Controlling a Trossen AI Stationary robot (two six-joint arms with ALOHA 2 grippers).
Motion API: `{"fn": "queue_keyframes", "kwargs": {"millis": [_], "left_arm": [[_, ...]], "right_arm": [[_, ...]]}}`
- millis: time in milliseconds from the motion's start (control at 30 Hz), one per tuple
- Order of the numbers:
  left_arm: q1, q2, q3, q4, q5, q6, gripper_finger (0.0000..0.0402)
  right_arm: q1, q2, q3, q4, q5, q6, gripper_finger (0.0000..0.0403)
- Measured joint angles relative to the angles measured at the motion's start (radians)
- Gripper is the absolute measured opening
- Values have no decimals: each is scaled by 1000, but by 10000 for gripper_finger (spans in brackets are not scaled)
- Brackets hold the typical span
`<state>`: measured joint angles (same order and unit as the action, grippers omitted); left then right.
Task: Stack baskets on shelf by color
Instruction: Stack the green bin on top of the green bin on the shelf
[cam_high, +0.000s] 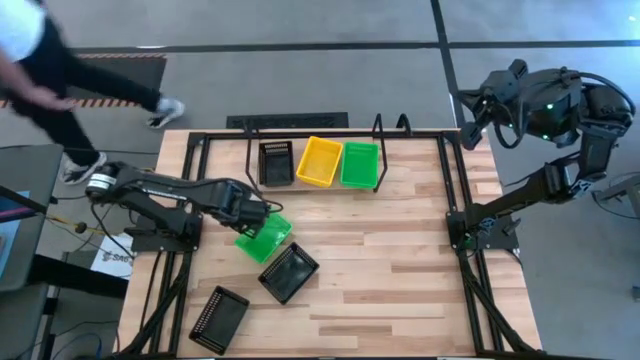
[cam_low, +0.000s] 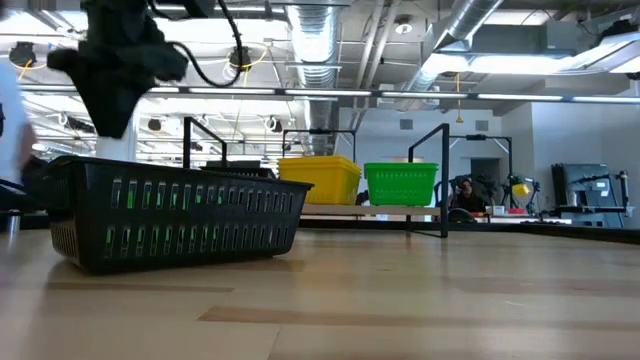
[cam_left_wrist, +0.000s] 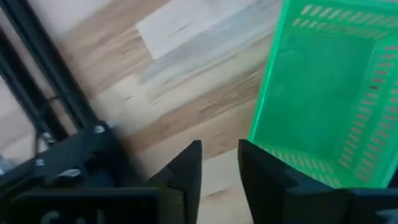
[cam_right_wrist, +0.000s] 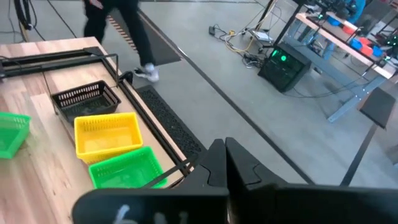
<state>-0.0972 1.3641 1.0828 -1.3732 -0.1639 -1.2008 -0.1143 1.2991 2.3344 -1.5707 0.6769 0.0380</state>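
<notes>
Low black metal-tube shelf (cam_high: 380, 128) at the wooden surface's (cam_high: 400, 260) far edge holds 3 plastic mesh baskets side by side: black (cam_high: 275, 163), yellow (cam_high: 320, 160), green (cam_high: 359, 165). Loose green basket (cam_high: 264, 237) sits left of centre, 2 black baskets (cam_high: 289, 272) (cam_high: 218, 318) nearer the front edge. Left pincer (cam_left_wrist: 219, 163), fingers slightly apart, above the loose green basket, not gripping it. Right pincer (cam_right_wrist: 225, 163) closed, off the surface's right. Right half lies open.
</notes>
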Motion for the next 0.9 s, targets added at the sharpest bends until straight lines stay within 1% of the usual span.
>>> {"fn": "queue_keyframes", "kwargs": {"millis": [233, 400, 467, 633, 700, 900], "left_arm": [[34, 13, -106, 258, 1, 6, 161], [40, 30, -128, 275, 19, -16, 191], [40, 31, -137, 271, 20, -16, 195], [40, 61, -159, 358, 18, -26, 197], [40, 81, -174, 407, 21, -27, 197], [40, 159, -191, 436, 50, -24, 197]], "right_arm": [[0, 43, 0, 0, 0, -1, 3], [0, 59, 0, 0, 0, -28, 3], [0, 63, 0, 0, 0, -42, 3], [0, 59, 0, 0, 0, -47, 3], [0, 51, -1, -1, -1, -55, 3], [0, 34, 0, 0, 0, -65, 3]]}}
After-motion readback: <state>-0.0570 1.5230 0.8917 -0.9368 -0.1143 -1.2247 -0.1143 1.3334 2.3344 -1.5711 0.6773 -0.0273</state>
